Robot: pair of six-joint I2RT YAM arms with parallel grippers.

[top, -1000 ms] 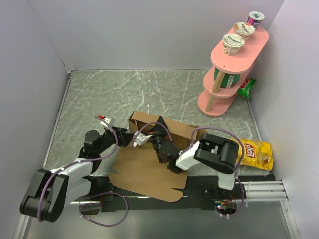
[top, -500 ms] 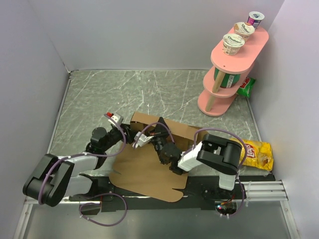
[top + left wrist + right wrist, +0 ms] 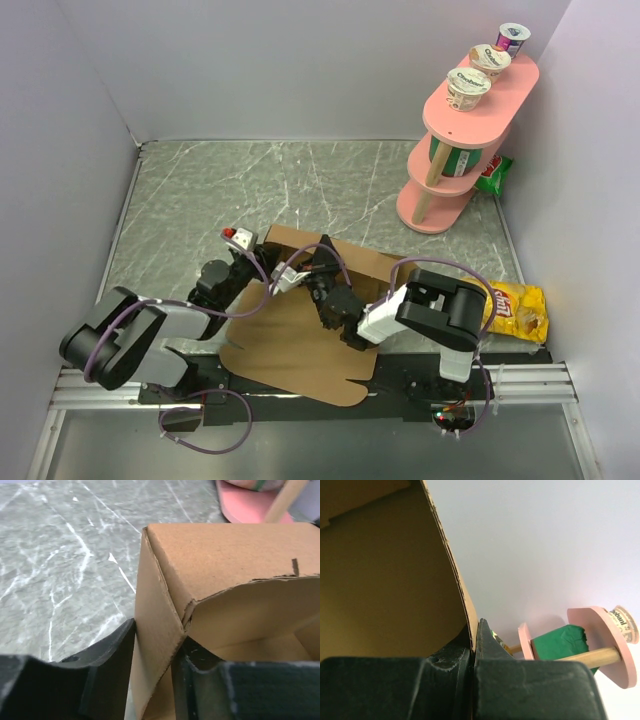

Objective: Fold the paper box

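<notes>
The paper box (image 3: 290,345) is plain brown cardboard in the middle of the table, with a flat sheet toward the front and a raised back wall (image 3: 350,255). My left gripper (image 3: 258,272) is at the box's left end. In the left wrist view its jaws (image 3: 155,650) are closing around the upright side wall of the paper box (image 3: 155,625) near the corner, one finger outside and one inside, not yet gripping the card. My right gripper (image 3: 310,272) is at the back wall. In the right wrist view its jaws (image 3: 472,630) pinch the thin edge of the paper box (image 3: 385,570).
A pink tiered stand (image 3: 465,140) at the back right carries yogurt cups (image 3: 468,88), and a green packet (image 3: 493,172) lies behind it. A yellow chips bag (image 3: 515,310) lies by the right arm's base. White walls enclose the grey marble table (image 3: 200,190).
My left gripper has moved right to the box's left end, and its jaws are closing in on the side wall. The right gripper has kept its pinch in place.
</notes>
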